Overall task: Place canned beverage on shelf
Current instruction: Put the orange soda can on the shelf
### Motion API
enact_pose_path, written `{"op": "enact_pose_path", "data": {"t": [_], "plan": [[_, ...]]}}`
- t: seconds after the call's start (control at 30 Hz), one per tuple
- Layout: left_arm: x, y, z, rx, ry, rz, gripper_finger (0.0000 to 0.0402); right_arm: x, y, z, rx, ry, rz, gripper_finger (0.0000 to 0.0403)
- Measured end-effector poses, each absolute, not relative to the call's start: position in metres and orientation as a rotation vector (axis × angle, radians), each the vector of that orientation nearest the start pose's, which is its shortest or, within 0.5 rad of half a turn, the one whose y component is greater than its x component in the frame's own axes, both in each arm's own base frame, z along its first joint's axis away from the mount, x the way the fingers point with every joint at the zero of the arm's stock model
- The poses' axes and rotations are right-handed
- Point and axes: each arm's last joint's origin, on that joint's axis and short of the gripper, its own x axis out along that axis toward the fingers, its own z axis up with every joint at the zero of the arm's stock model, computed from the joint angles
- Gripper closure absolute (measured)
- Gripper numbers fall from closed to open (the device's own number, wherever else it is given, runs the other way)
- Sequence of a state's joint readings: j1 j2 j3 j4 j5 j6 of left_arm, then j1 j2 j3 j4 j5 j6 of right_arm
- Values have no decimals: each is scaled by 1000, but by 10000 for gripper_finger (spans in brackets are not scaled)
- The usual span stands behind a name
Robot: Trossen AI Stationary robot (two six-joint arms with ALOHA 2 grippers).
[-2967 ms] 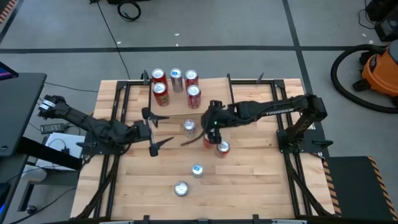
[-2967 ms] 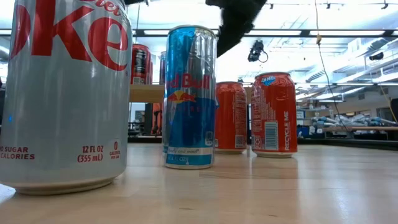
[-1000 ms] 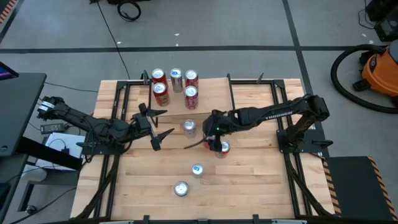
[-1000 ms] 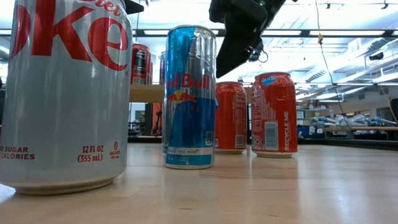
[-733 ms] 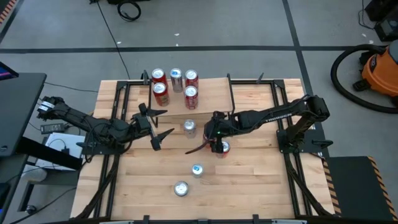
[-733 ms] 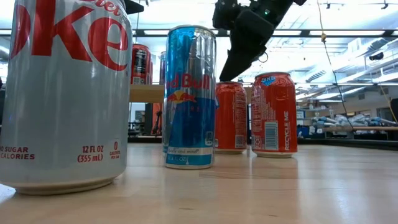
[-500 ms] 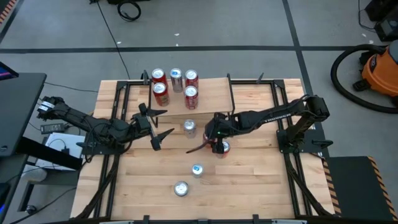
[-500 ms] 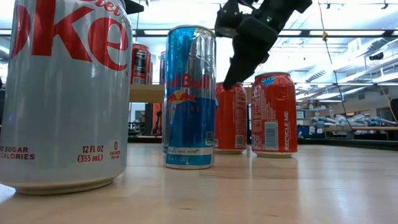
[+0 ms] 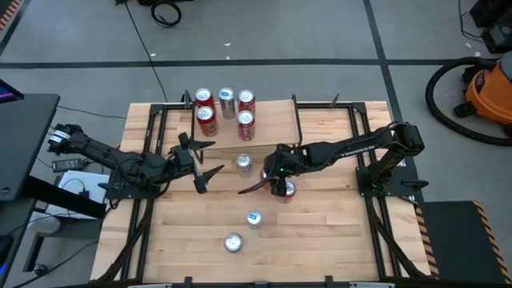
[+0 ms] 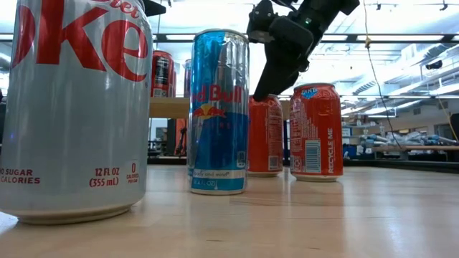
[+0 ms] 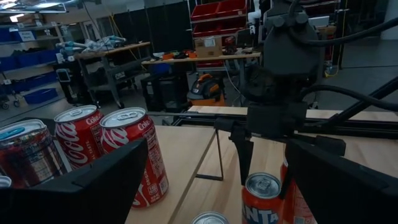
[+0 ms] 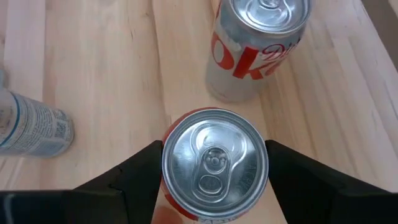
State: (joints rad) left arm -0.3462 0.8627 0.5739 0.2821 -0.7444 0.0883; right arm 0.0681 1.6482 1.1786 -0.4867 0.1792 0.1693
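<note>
An orange can (image 12: 214, 163) with a silver top stands on the table between the fingers of my right gripper (image 9: 268, 184), which slants down onto it and is shut on it. In the low view this can (image 10: 267, 136) stands beside a second orange can (image 10: 315, 132). The shelf (image 9: 272, 120) stands at the far middle of the table and carries several cans (image 9: 226, 100) at its left end. My left gripper (image 9: 200, 164) hangs open and level over the table's left middle, touching nothing. My right gripper pinches the orange can's upper wall (image 12: 169, 190), just under the rim, between its two fingers (image 12: 140, 171), one on each side. The fingers slant down from the table's right. The can stands upright with its base on the table.
On the table stand a silver can (image 9: 243, 164), a blue slim can (image 9: 254, 218) and a silver cola can (image 9: 233, 242) nearer the front. The shelf's right half is bare board. Black frame rails (image 9: 364, 200) run along both sides of the table.
My right gripper has sunk toward the table onto the orange can. In the low view its finger has come down from the level of the blue can's top to the orange can's rim. The front right can on the shelf has shifted slightly left; the other cans have not moved.
</note>
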Motion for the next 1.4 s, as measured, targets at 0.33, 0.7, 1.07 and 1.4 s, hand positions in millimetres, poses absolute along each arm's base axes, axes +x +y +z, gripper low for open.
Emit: {"op": "enact_pose_path", "data": {"t": [0.33, 0.7, 1.07, 1.4], "plan": [[185, -46, 291, 91, 24, 398, 10, 341, 15, 231, 83, 934, -215, 135], [185, -46, 291, 92, 26, 398, 10, 335, 6, 241, 125, 910, -238, 135], [185, -46, 291, 95, 29, 398, 10, 325, 1, 262, 163, 851, -220, 135], [185, -46, 291, 94, 29, 398, 10, 310, -5, 287, 185, 771, -218, 135]]}}
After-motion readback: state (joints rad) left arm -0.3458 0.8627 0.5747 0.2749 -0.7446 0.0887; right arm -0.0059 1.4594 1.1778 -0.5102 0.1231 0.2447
